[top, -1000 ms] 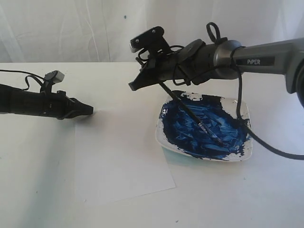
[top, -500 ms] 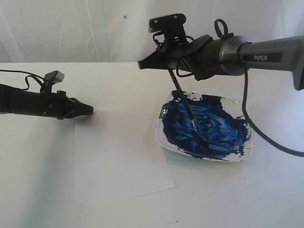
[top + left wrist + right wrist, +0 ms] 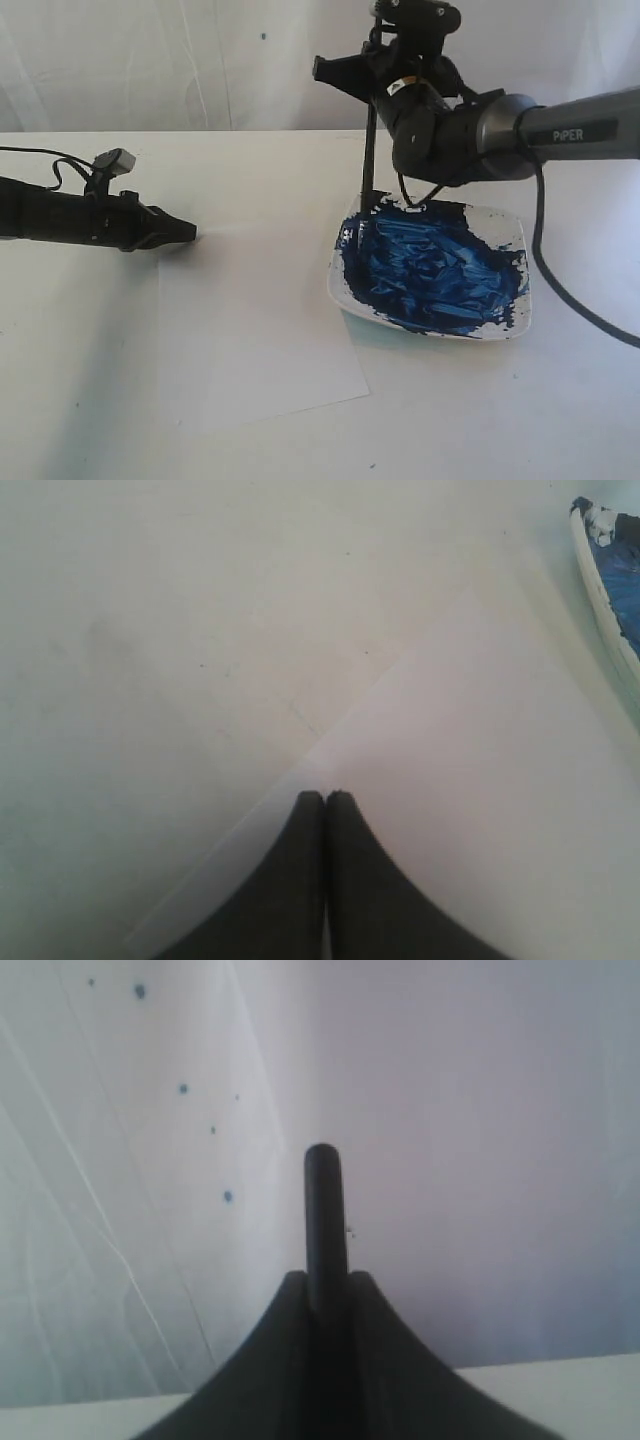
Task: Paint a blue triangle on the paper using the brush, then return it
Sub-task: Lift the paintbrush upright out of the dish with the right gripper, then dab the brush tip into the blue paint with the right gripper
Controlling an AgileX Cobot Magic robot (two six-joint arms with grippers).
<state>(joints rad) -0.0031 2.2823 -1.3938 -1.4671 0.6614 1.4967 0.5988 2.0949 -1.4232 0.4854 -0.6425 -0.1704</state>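
Exterior view: right jaws tight around upright brush over dish; left jaws together by paper.

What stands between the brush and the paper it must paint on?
Nothing visible. The right gripper holds the brush upright over the paint dish; the bare paper lies beside it, and the left gripper rests shut at its far corner.

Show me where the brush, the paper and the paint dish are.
brush [image 3: 368, 160]: exterior view, middle of its black handle.
paper [image 3: 255, 330]: exterior view, centre of the sheet.
paint dish [image 3: 497, 220]: exterior view, bare white far corner.
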